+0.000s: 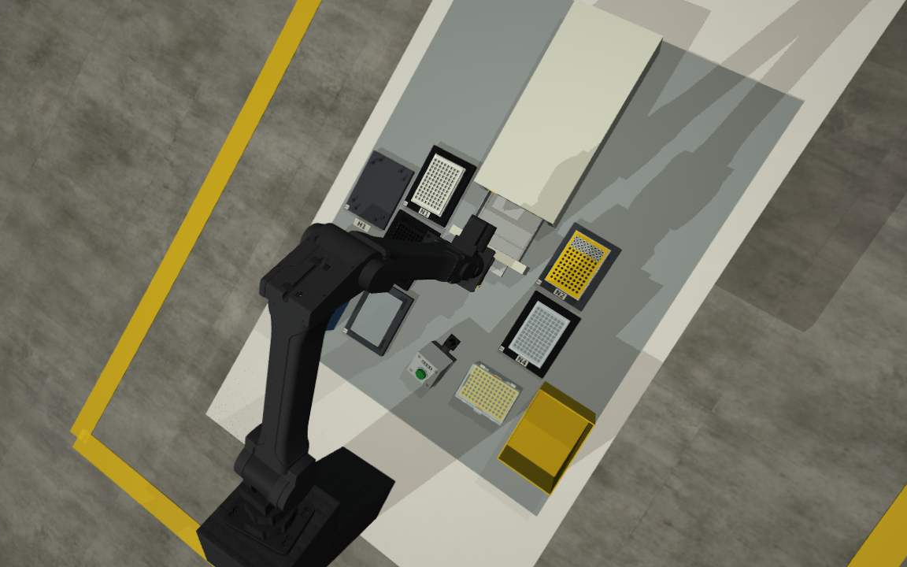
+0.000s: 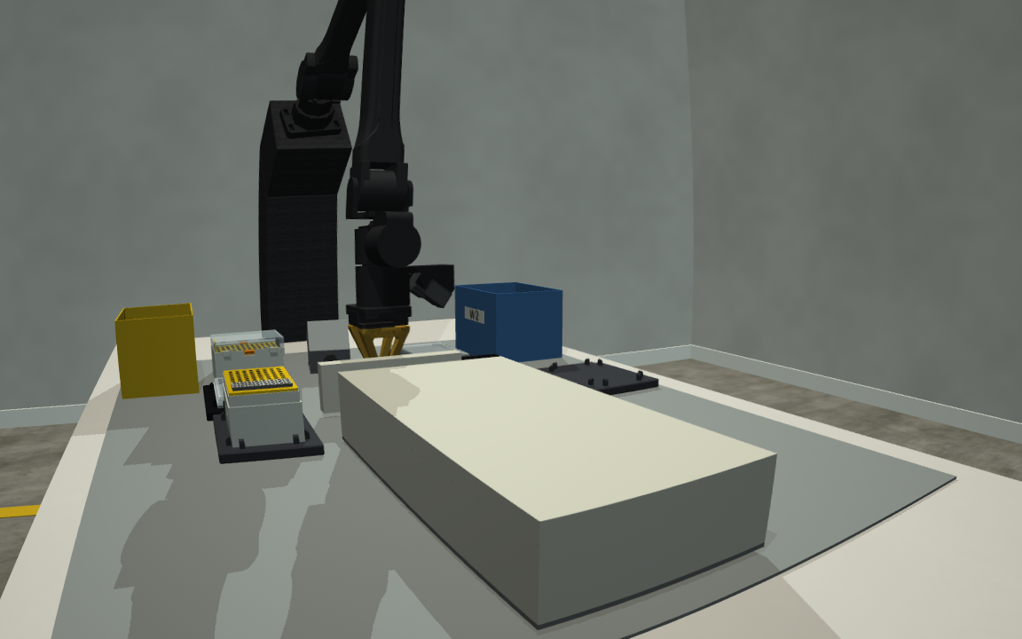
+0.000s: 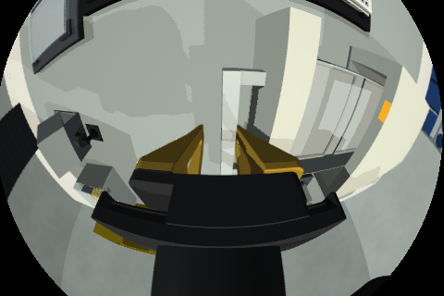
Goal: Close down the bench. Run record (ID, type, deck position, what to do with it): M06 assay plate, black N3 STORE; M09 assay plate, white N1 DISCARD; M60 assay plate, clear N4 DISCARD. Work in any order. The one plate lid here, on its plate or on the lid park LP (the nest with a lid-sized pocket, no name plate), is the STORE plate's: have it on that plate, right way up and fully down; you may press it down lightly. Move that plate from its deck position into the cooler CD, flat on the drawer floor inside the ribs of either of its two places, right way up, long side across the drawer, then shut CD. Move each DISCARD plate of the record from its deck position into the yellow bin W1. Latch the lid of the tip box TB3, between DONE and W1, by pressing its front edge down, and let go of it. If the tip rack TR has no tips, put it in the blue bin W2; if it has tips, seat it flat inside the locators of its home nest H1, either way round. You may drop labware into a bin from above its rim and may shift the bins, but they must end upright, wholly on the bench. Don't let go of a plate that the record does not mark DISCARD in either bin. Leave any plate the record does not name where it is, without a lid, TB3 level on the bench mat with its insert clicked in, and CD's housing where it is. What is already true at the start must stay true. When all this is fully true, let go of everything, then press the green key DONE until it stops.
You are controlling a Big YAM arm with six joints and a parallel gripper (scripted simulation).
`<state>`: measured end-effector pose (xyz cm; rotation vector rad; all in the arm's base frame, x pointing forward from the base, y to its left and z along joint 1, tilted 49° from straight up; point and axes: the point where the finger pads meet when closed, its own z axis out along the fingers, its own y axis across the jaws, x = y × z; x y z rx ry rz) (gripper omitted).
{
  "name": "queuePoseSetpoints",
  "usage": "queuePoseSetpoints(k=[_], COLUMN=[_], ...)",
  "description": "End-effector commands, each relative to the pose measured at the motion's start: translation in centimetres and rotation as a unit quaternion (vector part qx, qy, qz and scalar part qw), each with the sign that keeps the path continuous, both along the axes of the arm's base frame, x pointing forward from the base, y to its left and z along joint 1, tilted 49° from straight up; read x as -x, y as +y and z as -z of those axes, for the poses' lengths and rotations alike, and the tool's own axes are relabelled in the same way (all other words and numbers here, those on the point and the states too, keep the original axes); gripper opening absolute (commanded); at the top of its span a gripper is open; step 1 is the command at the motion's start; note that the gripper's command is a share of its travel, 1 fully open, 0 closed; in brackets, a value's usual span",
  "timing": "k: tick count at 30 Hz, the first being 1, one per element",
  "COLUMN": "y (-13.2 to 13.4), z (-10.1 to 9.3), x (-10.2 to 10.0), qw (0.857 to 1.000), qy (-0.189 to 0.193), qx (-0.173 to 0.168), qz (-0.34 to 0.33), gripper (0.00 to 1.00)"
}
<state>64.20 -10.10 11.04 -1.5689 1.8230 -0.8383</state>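
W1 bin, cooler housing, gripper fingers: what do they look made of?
W1: probably matte yellow plastic, going by its thin, flat, opaque walls.
Cooler housing: plain cream, matte, no glare. It could be painted metal or plastic; can't tell which.
Fingers: amber, opaque, with a faint sheen, probably plastic or resin.
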Motion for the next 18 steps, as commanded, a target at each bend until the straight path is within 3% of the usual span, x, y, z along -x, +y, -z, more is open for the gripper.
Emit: queuePoseSetpoints(k=[1, 18], y=[1.0, 1.2], z=[2.6, 4.1], x=[1.5, 2.8], qw=[1.000, 0.999], qy=[0.021, 0.032], qx=[-0.008, -0.010], qz=[-0.001, -0.001], gripper=[0.30, 0.30])
